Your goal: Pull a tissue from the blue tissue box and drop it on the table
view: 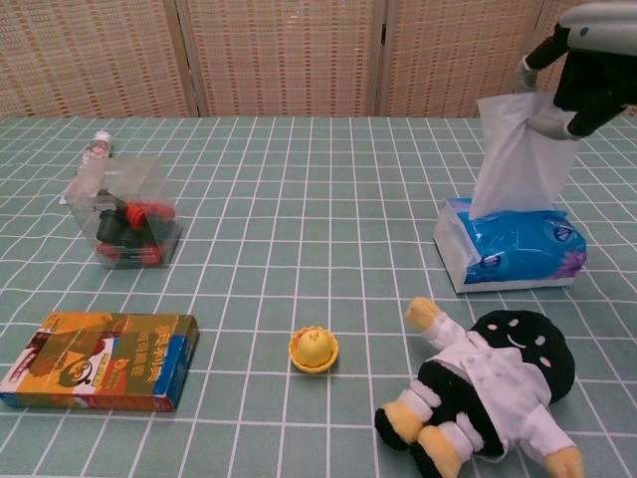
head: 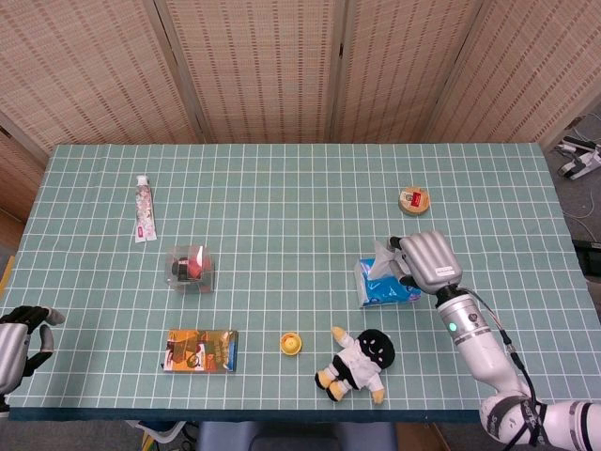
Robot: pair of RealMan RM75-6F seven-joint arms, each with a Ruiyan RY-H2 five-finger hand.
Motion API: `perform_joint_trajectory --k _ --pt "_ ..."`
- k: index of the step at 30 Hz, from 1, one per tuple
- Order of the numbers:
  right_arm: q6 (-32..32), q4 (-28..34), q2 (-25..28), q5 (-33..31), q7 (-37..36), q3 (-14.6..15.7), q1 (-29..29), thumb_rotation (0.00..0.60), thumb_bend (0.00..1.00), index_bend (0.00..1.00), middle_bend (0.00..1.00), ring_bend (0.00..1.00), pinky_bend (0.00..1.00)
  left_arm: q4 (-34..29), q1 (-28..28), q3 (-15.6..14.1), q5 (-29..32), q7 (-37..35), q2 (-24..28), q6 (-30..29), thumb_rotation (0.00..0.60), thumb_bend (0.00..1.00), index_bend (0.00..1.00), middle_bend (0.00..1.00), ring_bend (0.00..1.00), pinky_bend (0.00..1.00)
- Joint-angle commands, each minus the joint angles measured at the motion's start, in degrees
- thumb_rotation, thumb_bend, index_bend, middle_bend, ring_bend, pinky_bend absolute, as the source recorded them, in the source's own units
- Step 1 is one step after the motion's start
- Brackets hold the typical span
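The blue tissue box [view: 513, 254] [head: 383, 287] lies on the table at the right. Above it my right hand [view: 589, 62] [head: 427, 262] pinches the top of a white tissue [view: 518, 154] [head: 382, 255], which is stretched upward with its lower end still in the box's slot. My left hand [head: 21, 343] hovers above the table's near left edge, fingers curled, holding nothing; the chest view does not show it.
A black and white plush doll [view: 488, 388] lies just in front of the box. A round tin [head: 413, 200] sits behind it. A small yellow cap [view: 314, 349], a snack box [view: 100, 360], a clear container [view: 129, 214] and a tube [head: 144, 208] lie further left.
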State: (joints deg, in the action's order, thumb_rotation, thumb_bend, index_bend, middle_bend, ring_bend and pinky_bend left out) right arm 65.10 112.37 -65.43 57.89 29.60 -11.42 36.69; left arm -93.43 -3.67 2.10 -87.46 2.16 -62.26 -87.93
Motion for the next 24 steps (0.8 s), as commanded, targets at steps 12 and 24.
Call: perform_joint_trajectory --k 12,24 --pt "7.4 6.8 3.3 7.1 -2.9 -4.2 -1.1 0.6 0.6 0.75 1.0 1.0 1.0 0.2 -0.2 0.0 0.2 0.2 -0.2 0.5 0.6 0.4 0.58 0.5 0.39 0.52" --pt "2.1 2.7 -3.1 11.6 -7.1 -2.1 1.8 0.6 0.13 0.19 1.0 1.0 1.0 0.1 -0.1 -0.1 -0.3 -0.2 -0.1 0.3 0.6 0.4 0.58 0.5 0.39 0.52"
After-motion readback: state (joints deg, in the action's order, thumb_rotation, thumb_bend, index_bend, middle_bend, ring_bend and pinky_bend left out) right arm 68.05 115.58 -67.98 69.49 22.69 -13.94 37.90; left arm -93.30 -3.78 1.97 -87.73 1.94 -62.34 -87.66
